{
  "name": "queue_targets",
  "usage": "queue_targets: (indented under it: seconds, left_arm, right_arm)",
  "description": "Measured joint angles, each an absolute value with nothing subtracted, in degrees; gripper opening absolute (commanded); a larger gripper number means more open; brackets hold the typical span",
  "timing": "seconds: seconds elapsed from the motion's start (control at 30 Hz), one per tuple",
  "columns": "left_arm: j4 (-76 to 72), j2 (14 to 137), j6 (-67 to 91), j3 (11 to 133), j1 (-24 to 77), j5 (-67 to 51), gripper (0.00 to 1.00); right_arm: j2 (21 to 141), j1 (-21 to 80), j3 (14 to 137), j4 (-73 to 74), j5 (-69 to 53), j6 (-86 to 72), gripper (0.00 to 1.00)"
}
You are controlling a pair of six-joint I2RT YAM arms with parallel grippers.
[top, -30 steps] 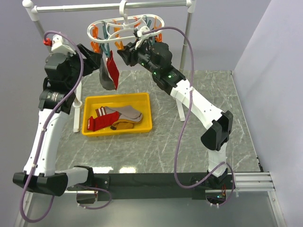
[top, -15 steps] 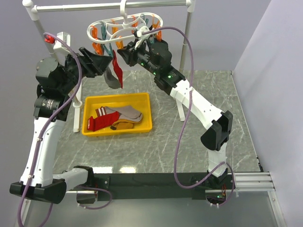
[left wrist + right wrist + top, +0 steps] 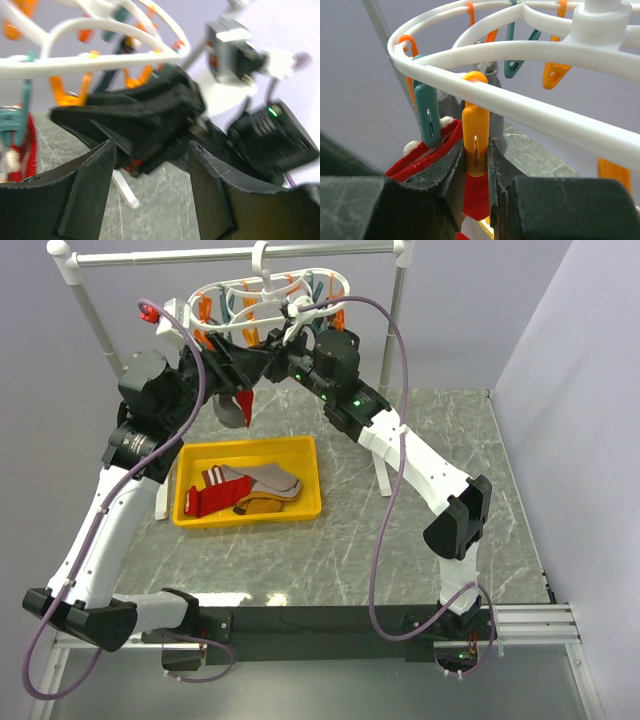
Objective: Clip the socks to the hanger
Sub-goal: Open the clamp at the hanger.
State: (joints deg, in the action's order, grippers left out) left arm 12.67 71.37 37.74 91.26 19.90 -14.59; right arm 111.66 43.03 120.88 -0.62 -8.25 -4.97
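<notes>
Hanger (image 3: 530,52) at 12 o'clock on my top view: right gripper (image 3: 476,151) pinches an orange pin (image 3: 475,132), red sock (image 3: 246,405) just below; left gripper (image 3: 150,147) alongside, jaws apart, empty. Other socks (image 3: 255,483) lie in tray (image 3: 250,446) at 9 o'clock.

Two white-and-black arms, each trailing a purple cable.
The left arm (image 3: 95,530) and right arm (image 3: 420,462) have white link shells and bulky black joints, each with a loose purple cable (image 3: 386,510). Green lights (image 3: 352,396) glow on the right arm's black wrist housing. A red fitting (image 3: 150,312) tops the left wrist. The left gripper (image 3: 150,150) has matte black wedge fingers (image 3: 90,195).
</notes>
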Motion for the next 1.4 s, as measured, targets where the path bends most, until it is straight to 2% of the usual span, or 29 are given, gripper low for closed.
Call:
queue_targets:
  seconds: [0.27,0.73,1.4]
  left_arm:
    - [11.4,71.9,39.1,91.3,19.9,-4.2,0.63]
    - [11.0,76.4,39.6,92.9,19.9,2.5,0.63]
    - [9.3,79.0,37.8,94.3,20.2,1.2,0.63]
  right_arm:
    - [111.7,43.3,120.9,-0.4,-8.3,-5.1,0.15]
    - [111.4,43.2,120.6,-1.3,-11.4,-5.1,0.14]
    - [108.6,40.8,117.8,-2.9,-21.8,-8.1,0.13]
